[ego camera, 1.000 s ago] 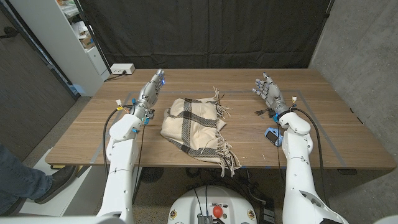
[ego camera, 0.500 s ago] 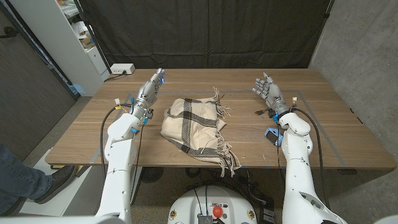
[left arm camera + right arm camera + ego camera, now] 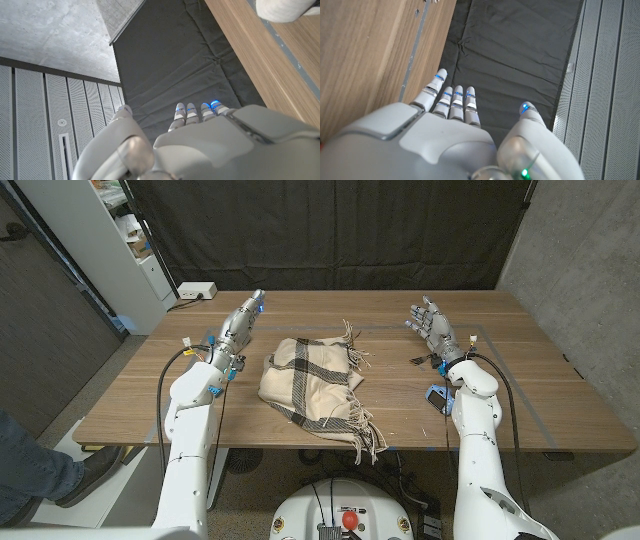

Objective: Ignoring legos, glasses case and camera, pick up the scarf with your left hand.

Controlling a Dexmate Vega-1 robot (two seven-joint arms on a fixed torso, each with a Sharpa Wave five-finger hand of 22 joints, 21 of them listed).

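Left robot hand open, fingers straight, beside scarf, apart.

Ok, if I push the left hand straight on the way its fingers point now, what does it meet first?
Likely nothing on the table: the left hand points toward the far edge, with the scarf off to its side. Past that edge hangs the black curtain. Depth is hard to judge.

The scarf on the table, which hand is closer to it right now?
Left. The left hand hovers just beside the scarf on the robot's left, holding nothing; the right hand is open, well off on its other side.
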